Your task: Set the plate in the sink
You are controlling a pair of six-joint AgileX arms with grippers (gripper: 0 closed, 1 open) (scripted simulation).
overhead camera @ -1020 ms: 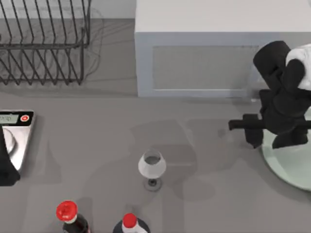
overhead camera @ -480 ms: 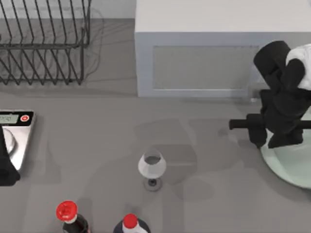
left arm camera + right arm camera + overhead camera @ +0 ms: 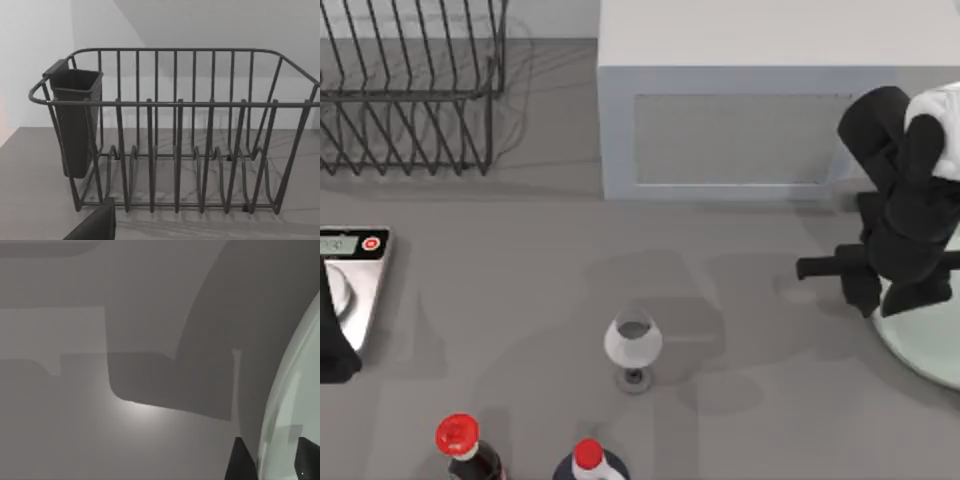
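**Right gripper clamped on the plate's rim at the table's right edge**

Top view: the right gripper (image 3: 897, 297) sits at the right side of the table (image 3: 520, 300), over the near-left rim of the plate (image 3: 920, 340). The plate is pale mint green and runs past the right border. Just behind the arm stands the white microwave (image 3: 740, 130). Near the middle of the table a wine glass (image 3: 633, 345) stands upright, well apart from the plate. Two red-capped bottles (image 3: 460, 440) stand at the near edge. A wire dish rack (image 3: 410, 90) fills the far left corner. The left gripper (image 3: 332, 335) is parked at the left edge, beside the silver scale (image 3: 360, 285); whether it is closed or apart I cannot tell.

Left wrist view: the dish rack (image 3: 175, 130) faces the camera, a dark cutlery cup (image 3: 75, 120) hung at one end, and a dark corner of the gripper juts in at the near border.

Right wrist view: the plate's (image 3: 295, 415) glossy rim curves between two dark fingertips (image 3: 242, 460), one on each face of it, so the pincer is clenched on the rim. Grey table surface (image 3: 100, 390) lies beyond, crossed by shadows.
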